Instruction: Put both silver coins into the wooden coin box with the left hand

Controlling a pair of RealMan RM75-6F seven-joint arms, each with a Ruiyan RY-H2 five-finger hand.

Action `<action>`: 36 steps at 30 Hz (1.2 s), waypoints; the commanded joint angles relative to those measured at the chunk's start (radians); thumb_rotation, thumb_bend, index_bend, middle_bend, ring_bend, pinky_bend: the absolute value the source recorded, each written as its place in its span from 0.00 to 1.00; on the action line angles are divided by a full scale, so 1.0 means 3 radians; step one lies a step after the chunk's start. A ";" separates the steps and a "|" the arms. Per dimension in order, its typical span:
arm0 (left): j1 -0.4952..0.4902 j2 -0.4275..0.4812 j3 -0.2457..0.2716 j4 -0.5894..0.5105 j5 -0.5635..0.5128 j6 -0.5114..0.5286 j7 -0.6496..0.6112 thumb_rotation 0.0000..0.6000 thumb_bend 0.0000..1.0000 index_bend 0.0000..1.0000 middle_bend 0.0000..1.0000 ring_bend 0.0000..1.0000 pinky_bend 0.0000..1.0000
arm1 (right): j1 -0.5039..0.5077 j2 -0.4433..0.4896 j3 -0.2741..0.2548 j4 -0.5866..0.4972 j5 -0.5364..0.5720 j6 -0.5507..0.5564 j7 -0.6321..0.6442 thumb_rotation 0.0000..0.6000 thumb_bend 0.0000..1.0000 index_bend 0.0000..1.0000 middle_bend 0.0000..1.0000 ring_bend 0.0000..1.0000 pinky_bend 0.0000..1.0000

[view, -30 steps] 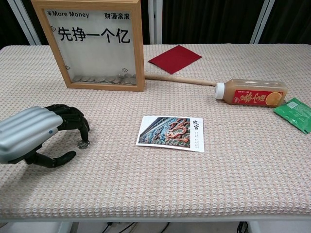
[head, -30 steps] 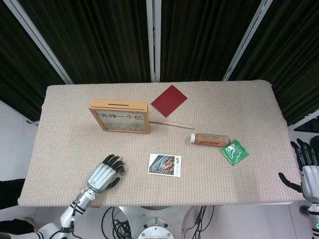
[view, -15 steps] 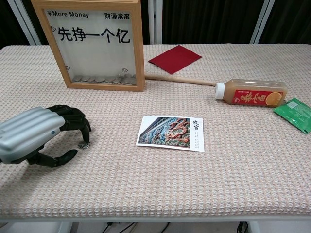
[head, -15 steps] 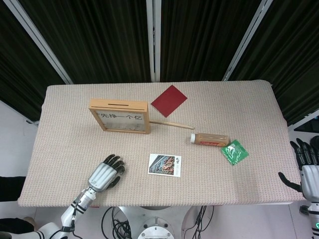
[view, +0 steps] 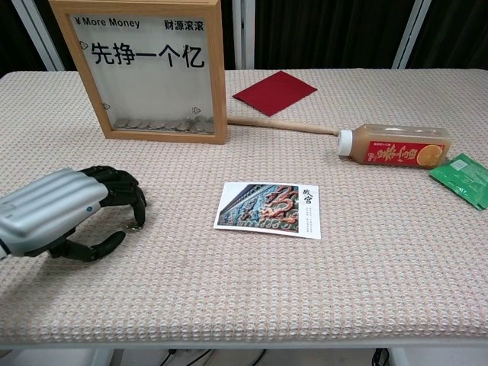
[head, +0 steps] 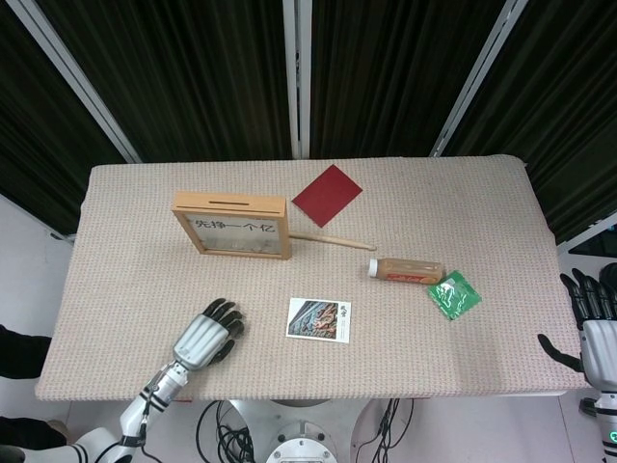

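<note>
The left hand (view: pixel 65 215) rests palm-down on the bench (view: pixel 381 290), in front of the wooden coin box (view: pixel 149 72), fingers (view: pixel 126 191) curled over a silver coin. Only the coin's edge shows, so whether it is pinched cannot be told. The right hand (head: pixel 596 323), fingers spread and empty, hangs well apart.

Coin box (view: pixel 142 72) reads "¥More Money", "先挣一个亿"; postcard (view: pixel 268 210) perhaps "故宫".
</note>
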 commanded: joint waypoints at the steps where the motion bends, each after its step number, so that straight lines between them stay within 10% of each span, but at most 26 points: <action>1: -0.0011 -0.0008 -0.0009 -0.0001 0.0000 -0.0001 0.0002 1.00 0.19 0.39 0.26 0.13 0.16 | -0.0002 -0.0001 0.0001 0.0000 0.0002 0.0002 0.0003 1.00 0.15 0.00 0.00 0.00 0.00; 24: -0.0079 -0.0195 -0.0075 0.0323 0.0080 0.0154 -0.0002 1.00 0.19 0.46 0.28 0.13 0.16 | 0.0005 -0.0017 -0.0007 0.0022 0.0010 -0.0027 0.0010 1.00 0.15 0.00 0.00 0.00 0.00; 36: -0.0079 -0.0375 -0.0087 0.0674 0.0156 0.0340 0.0057 1.00 0.36 0.50 0.30 0.13 0.16 | 0.0014 -0.0006 -0.0024 0.0031 0.0000 -0.0058 0.0017 1.00 0.15 0.00 0.00 0.00 0.00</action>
